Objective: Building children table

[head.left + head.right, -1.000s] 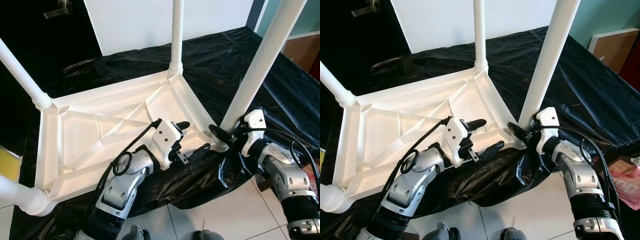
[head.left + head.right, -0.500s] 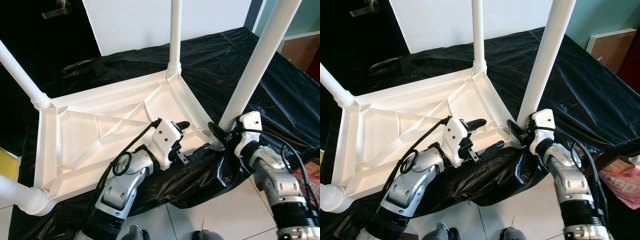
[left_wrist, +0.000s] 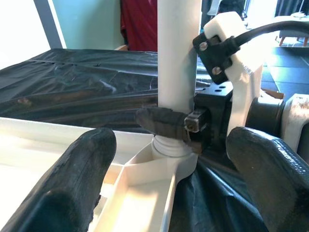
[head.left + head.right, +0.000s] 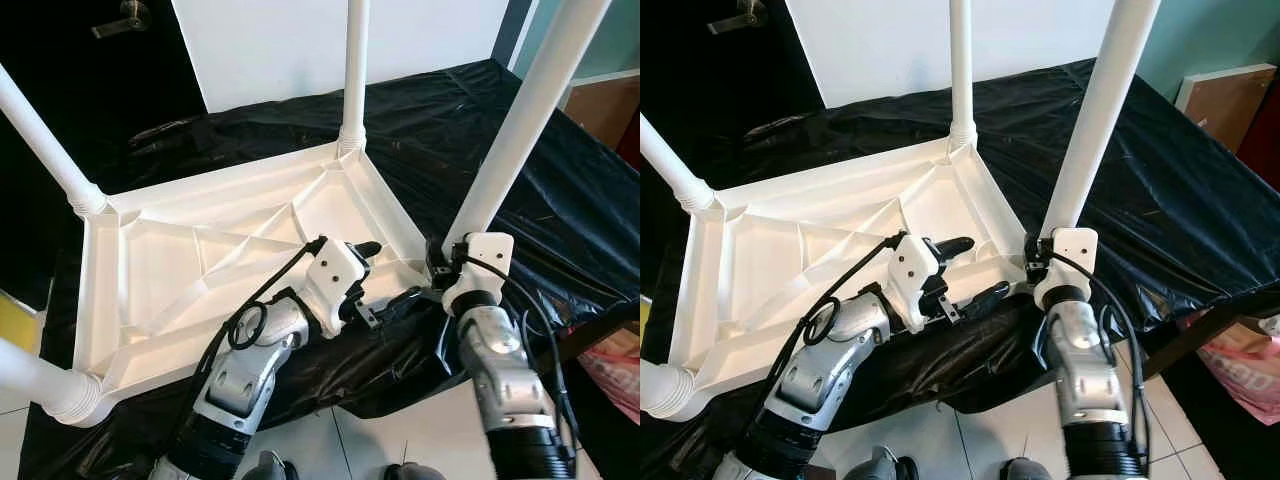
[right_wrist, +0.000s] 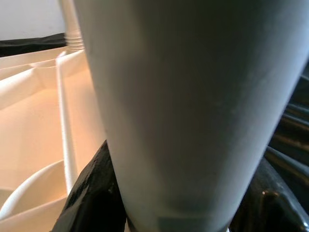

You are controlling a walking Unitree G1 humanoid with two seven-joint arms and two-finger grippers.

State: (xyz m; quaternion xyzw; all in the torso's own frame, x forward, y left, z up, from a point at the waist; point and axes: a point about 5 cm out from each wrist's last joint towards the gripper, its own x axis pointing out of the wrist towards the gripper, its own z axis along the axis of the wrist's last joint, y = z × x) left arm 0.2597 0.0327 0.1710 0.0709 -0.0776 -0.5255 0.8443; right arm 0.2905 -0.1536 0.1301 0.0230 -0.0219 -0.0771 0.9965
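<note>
Leg fitting: right gripper (image 3: pixel 186 126) pinches the leg (image 4: pixel 510 150) at the tabletop (image 4: pixel 160 290) corner; left gripper (image 4: pixel 385 275), fingers spread, alongside. Next, probably twisting.

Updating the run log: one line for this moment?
right claw: shut on table leg | left claw: open at tabletop rim

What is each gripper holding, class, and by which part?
The right gripper clamps the near table leg at its base, just above the socket. The left gripper is open over the tabletop's near rim, holding nothing.
</note>
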